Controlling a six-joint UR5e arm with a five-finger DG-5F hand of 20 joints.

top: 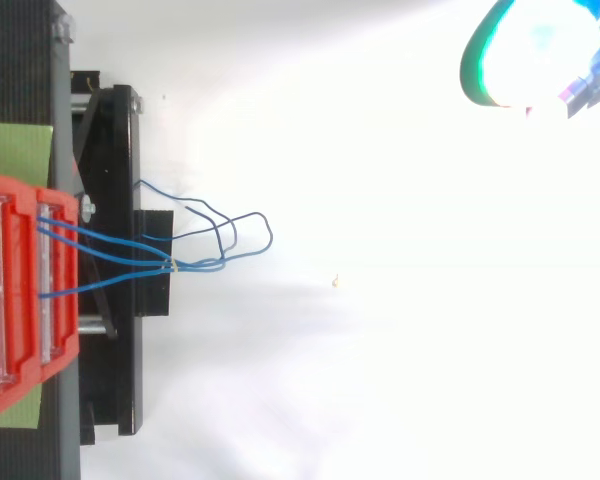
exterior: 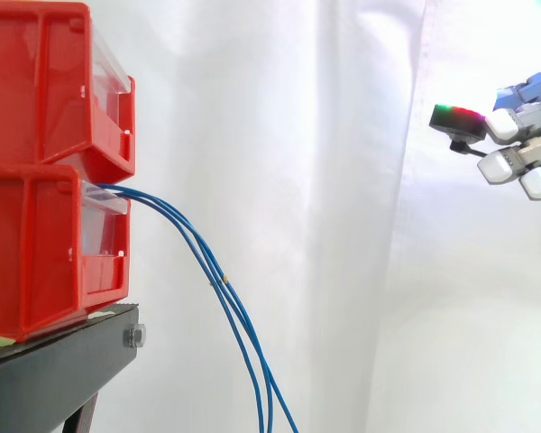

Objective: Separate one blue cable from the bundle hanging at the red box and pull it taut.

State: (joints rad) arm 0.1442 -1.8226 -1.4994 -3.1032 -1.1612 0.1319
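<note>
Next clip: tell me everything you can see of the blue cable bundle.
The blue cables are thin, smooth-looking strands running close together. They come out of the front of the lower red bin, arc outward and hang slack down to the side view's bottom edge. A small yellowish tie binds them partway along. Seen from above, they spread into loose loops beyond it. The hand is open and well apart from them.

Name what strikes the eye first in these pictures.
Two stacked red bins sit at the left on a black stand, with a bundle of blue cables drooping from the lower one. At the right edge the hand hovers open, pads white, well apart from the cables.
</note>
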